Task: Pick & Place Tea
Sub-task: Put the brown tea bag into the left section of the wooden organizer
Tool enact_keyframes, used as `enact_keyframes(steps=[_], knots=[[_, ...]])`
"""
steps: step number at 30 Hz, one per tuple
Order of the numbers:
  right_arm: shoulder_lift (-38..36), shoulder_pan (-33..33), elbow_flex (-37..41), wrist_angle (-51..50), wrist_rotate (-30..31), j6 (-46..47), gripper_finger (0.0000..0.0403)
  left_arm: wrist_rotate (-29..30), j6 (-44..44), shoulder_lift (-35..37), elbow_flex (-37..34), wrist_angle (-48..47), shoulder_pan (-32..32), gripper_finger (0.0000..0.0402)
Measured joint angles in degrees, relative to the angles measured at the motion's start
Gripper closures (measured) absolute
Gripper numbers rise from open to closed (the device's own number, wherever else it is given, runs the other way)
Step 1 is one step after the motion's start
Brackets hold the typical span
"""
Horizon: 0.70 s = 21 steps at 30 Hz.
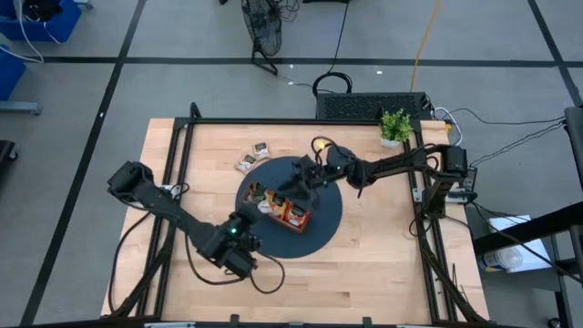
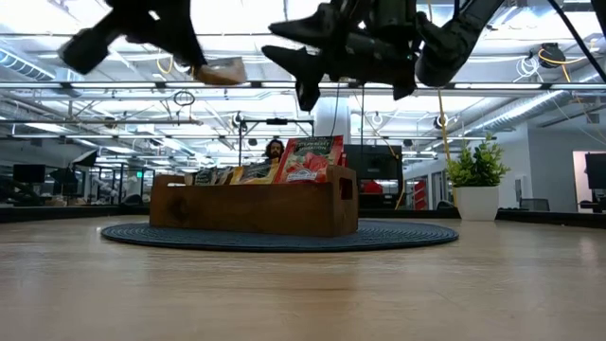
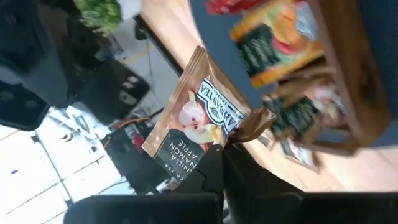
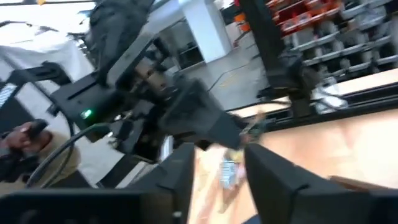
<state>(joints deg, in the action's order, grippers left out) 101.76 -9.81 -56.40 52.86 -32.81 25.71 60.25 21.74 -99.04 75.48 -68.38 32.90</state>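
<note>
Beside wooden tray [image 1: 293, 217]: loose sachets [image 1: 253, 158] | plant [image 1: 394, 127] far corner

The bench [image 1: 364, 273] is pale wood with a smooth, matt face and a fine grain, edged by a dark metal frame [image 1: 273, 121]. A round mat [image 2: 398, 233] of dark blue woven cloth looks ribbed and dull. The wooden tray [image 2: 256, 210] is brown, matt, with visible grain. The brown tea sachet [image 3: 196, 118] is glossy printed foil or paper, creased at one corner. Both arms look like matt black plastic and metal.
</note>
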Motion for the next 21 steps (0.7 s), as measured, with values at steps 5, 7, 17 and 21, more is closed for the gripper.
enact_keyframes(steps=[5,7,17,21], knots=[[0.7,1.6,0.0,-1.5,1.7,-0.7,0.0206,2.2,7.5,0.1,0.0,6.6,-1.2,0.0398],[1.3,2.0,0.0,-1.3,1.6,-0.5,0.0189,2.9,11.2,0.3,0.0,9.2,-1.3,0.0396],[1.2,2.5,0.0,-1.7,5.7,-1.3,0.0193,2.8,23.1,0.3,0.0,19.5,-2.8,0.0399],[1.3,2.4,0.0,-2.5,5.9,-1.9,0.0232,2.8,22.5,0.3,0.0,19.4,-3.3,0.0397]])
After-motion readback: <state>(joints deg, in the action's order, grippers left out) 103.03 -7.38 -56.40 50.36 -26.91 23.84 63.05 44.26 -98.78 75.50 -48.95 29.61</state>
